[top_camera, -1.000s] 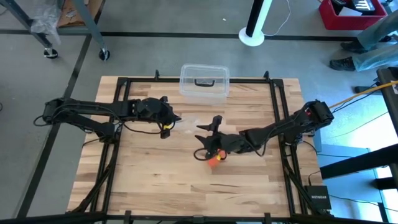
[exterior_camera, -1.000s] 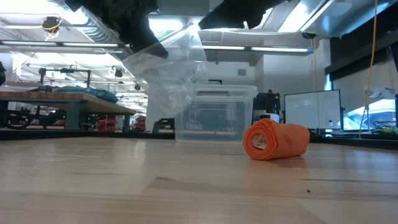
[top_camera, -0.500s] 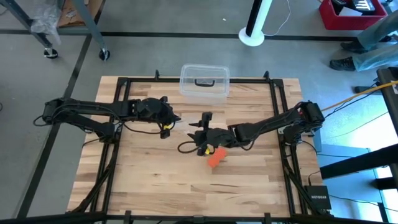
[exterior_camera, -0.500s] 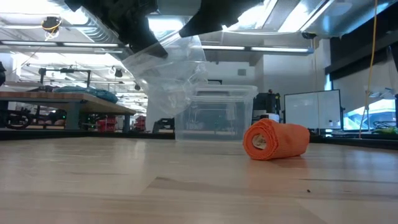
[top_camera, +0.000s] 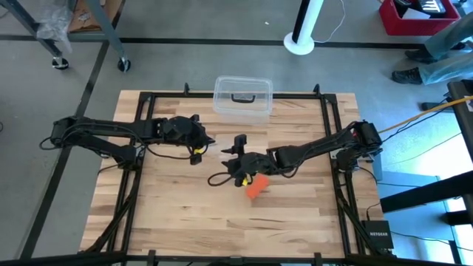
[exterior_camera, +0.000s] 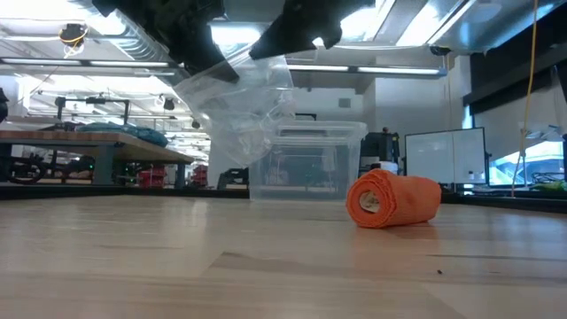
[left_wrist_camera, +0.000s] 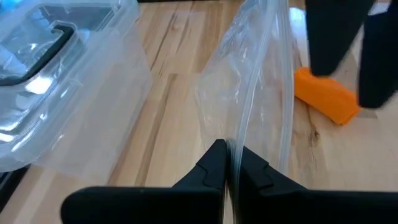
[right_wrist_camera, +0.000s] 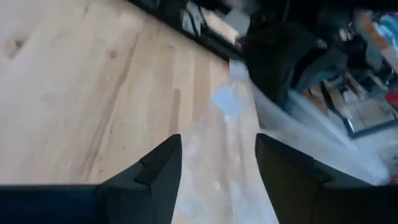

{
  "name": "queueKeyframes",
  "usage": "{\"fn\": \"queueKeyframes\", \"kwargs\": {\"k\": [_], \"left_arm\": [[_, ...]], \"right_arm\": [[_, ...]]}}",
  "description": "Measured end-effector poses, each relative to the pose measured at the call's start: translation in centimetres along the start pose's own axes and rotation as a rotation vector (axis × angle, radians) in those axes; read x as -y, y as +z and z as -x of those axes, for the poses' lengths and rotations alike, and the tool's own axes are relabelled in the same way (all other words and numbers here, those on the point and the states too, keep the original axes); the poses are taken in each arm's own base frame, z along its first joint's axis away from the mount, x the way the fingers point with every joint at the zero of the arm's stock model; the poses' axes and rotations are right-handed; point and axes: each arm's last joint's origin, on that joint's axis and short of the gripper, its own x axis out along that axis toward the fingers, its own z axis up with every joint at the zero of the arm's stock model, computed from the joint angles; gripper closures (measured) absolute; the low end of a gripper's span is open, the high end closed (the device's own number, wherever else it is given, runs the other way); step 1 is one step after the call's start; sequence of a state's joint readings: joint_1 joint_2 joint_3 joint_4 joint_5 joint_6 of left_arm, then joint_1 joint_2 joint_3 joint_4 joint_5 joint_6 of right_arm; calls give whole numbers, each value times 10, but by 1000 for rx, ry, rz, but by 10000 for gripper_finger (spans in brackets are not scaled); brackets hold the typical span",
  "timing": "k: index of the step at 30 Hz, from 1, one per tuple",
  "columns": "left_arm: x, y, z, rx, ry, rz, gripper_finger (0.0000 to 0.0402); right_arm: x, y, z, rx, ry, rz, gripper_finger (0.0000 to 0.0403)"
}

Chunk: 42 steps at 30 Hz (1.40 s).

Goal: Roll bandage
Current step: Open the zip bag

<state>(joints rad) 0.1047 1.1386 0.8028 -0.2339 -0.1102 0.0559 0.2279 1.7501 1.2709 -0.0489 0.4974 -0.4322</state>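
Observation:
The bandage (top_camera: 255,188) is a rolled orange cylinder lying on its side on the wooden table, also in the low view (exterior_camera: 392,200) and the left wrist view (left_wrist_camera: 326,99). No gripper touches it. My left gripper (top_camera: 209,141) is shut on a clear plastic bag (exterior_camera: 239,106), which hangs above the table left of the roll. My right gripper (top_camera: 224,161) stands open just right of the bag, above and left of the roll. In its wrist view the bag (right_wrist_camera: 239,137) shows ahead, between its fingers; I see no touch. My left gripper pinches the clear bag's upper edge (left_wrist_camera: 232,144) between its two fingertips. The fingers come from the table's left, slanting a little down. The bag hangs slack below and ahead of them, clear of the table.
A clear plastic box (top_camera: 242,96) with a dark handle stands at the table's far edge, behind the bag. A black frame (top_camera: 325,133) runs around the tabletop. Bare wood lies in front of the roll.
My right gripper has moved from over the bandage roll toward the table's left and a little toward its far edge, up to the hanging bag, and has turned as it went. It stays open. The roll has stayed where it lay.

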Motion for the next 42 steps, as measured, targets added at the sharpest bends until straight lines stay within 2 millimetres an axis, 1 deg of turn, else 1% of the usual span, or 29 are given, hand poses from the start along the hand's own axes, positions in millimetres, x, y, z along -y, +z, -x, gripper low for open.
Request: {"fn": "queueKeyframes", "kwargs": {"k": [5, 10, 14, 18, 22, 24, 28, 30, 33, 35, 37, 39, 42], "left_arm": [[1, 0, -10, 3, 1, -3, 400], [3, -3, -23, -21, -1, -7, 400], [4, -2, -24, -11, -4, -7, 400], [6, -1, -24, 4, -13, -15, 400], [6, 0, -24, 6, -16, -20, 400], [6, -1, -24, 5, -17, -20, 400], [6, -1, -24, 5, -18, -21, 400], [7, -1, -24, 5, -31, -20, 400], [8, -1, -23, 8, -83, -31, 400], [8, 0, -23, 10, -87, -33, 400], [8, -1, -23, 8, -73, -32, 400], [7, -1, -24, 5, -45, -32, 400], [6, -1, -24, 0, -23, -27, 400]], "right_arm": [[-1, 5, -5, 63, -14, 61, 196], [-4, 4, -15, 59, -97, 160, 196], [1, -5, -23, -17, -142, 201, 196], [8, -18, -29, -107, -125, 227, 196], [11, -24, -31, -149, -116, 202, 202], [10, -23, -31, -138, -108, 198, 213], [7, -26, -32, -119, -6, 207, 243], [9, -29, -35, -132, -17, 206, 256], [14, -33, -37, -186, -89, 211, 270], [17, -34, -39, -185, -87, 207, 277], [16, -34, -39, -169, -54, 207, 290], [14, -33, -39, -150, -20, 207, 312], [9, -32, -37, -139, 16, 207, 364]]}}
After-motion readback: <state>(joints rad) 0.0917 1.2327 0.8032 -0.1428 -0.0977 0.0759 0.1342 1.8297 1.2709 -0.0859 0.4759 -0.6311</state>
